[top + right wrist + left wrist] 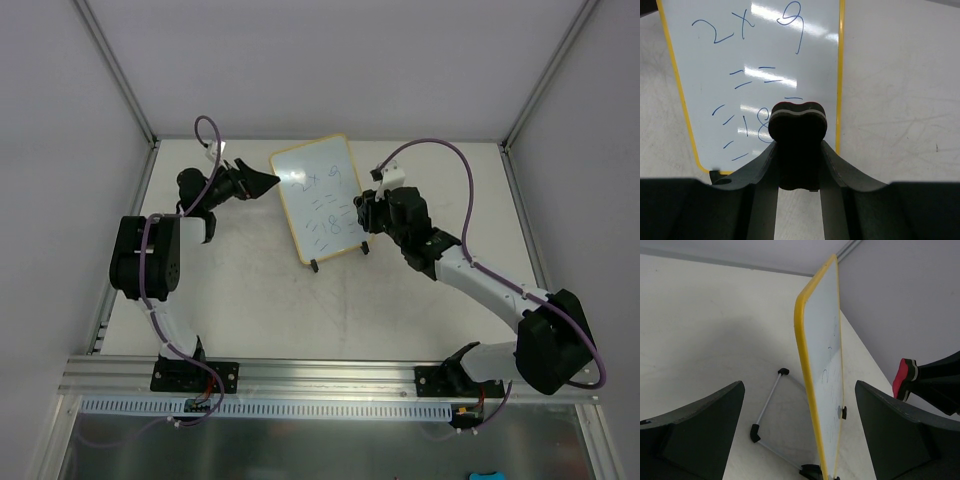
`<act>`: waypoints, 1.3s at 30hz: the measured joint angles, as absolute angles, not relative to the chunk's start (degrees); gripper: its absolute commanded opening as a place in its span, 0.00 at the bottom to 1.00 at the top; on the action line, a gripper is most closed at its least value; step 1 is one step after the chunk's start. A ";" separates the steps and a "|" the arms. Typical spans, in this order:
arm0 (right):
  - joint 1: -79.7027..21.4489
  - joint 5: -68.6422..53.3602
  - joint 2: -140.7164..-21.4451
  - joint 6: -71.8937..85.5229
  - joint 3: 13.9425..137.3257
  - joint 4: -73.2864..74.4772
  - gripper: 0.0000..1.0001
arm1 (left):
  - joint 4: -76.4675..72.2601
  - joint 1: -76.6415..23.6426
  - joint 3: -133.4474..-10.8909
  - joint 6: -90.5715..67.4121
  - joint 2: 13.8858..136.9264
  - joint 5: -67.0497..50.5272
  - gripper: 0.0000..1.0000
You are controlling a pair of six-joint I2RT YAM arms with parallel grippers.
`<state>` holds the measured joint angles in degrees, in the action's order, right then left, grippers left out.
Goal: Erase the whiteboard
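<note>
Right fingers (pixel 754 172) clamped on black-and-red eraser (pixel 798 131), just in front of whiteboard (pixel 318 195), lower right part. Whiteboard stands on its feet near tabletop (pixel 250 300) far edge, mid-width, blue writing on it. Left fingers (pixel 705 422) wide apart, straddling its left edge.

Blue handwriting is carried by the whiteboard (pixel 760 55): "2 x 9" toward its far edge, an equals sign nearer, then "18", partly hidden, among short dashes.

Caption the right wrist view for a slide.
Right jaws clamp the eraser facing the yellow-framed whiteboard, its blue writing not yet erased.
</note>
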<state>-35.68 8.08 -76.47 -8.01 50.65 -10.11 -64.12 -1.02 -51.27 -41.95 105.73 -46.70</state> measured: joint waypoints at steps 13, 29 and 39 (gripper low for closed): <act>-35.68 7.70 -79.44 -7.92 50.30 -11.40 0.00 | -71.85 -1.19 -55.46 -50.39 111.94 -54.08 0.73; -35.68 7.68 -79.59 -7.55 50.00 -12.25 0.00 | -72.05 -4.01 -58.26 -50.28 113.51 -56.55 0.37; -35.68 7.70 -80.53 -7.51 49.80 -13.45 0.00 | -71.53 -4.16 -58.26 -49.95 114.13 -56.51 0.19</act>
